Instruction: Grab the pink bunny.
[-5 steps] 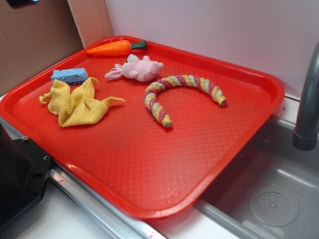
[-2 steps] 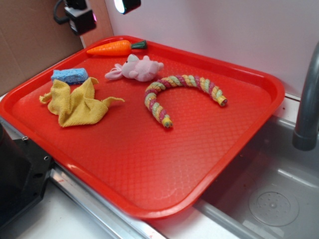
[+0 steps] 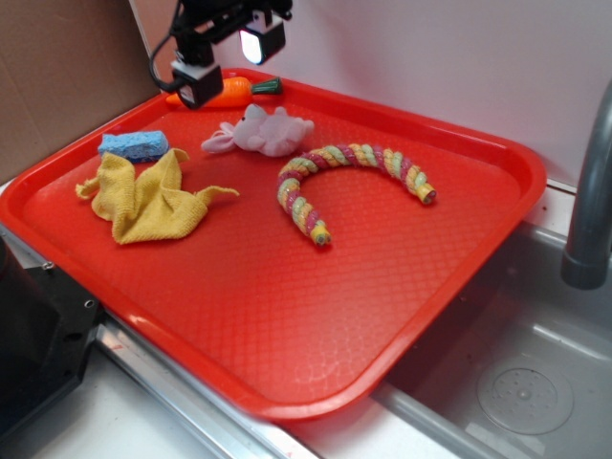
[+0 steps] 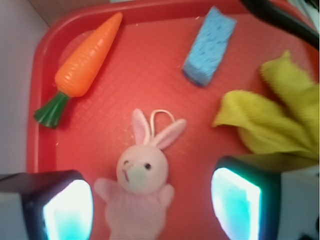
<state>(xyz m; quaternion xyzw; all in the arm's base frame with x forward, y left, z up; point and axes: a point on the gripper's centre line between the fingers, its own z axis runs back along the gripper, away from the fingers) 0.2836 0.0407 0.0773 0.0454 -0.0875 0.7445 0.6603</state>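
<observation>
Hovering over the tray's (image 3: 497, 191) far-left corner in the exterior view, the gripper (image 3: 228, 53) hung above the bunny, with only its lower parts in frame. The bunny (image 3: 263, 132) lay near the tray's far edge, just in front of the carrot and apart from the gripper. A sponge (image 3: 133, 145) sat by the left edge with a yellow cloth (image 3: 148, 196) just in front of it, and a rope toy (image 3: 349, 182) curved across the tray's middle.

From the wrist view, the gripper (image 4: 152, 210) stood wide open and held nothing, its two fingers (image 4: 67, 207) at the bottom corners of the picture. The bunny (image 4: 142, 177) lay face up between them, ears pointing away, touching neither. Beyond it lay the carrot (image 4: 85, 62) at the left, the sponge (image 4: 209, 45) and the cloth (image 4: 272, 120) at the right.
</observation>
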